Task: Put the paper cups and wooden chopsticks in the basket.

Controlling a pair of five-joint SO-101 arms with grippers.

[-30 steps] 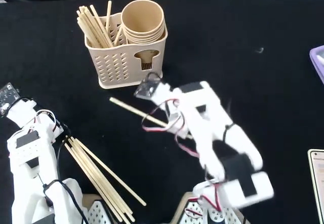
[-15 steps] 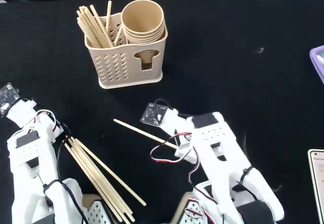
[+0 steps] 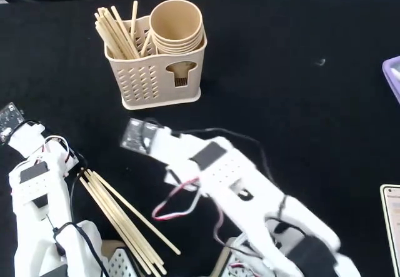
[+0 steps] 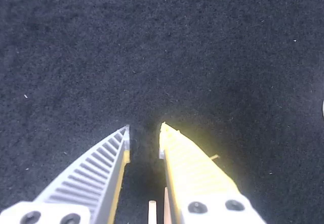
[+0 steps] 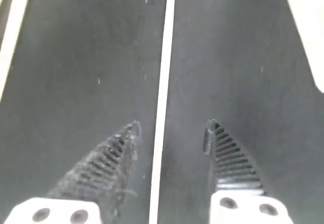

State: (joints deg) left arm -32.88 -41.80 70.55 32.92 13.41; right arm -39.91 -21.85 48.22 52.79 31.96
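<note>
The beige basket [image 3: 156,77] stands at the back of the table with stacked paper cups [image 3: 177,24] and several wooden chopsticks [image 3: 115,33] in it. A bundle of chopsticks [image 3: 125,221] lies on the black cloth by the left arm [image 3: 37,189]. My right gripper [image 5: 171,130] is open just above the cloth, and a single chopstick [image 5: 162,82] lies lengthwise between its fingers. The right arm [image 3: 212,171] covers that chopstick in the high view. My left gripper [image 4: 145,129] is narrowly open over bare cloth, with two chopstick ends [image 4: 152,211] low between its fingers.
A purple object [image 3: 392,74] sits at the right table edge and a white card [image 3: 392,217] lies lower on the right. Another chopstick [image 5: 11,32] crosses a corner of the right wrist view, and something white [image 5: 309,27] sits at the opposite edge.
The right arm has swung left and risen over the single chopstick, which is now hidden under it in the high view. The left arm has not moved.
</note>
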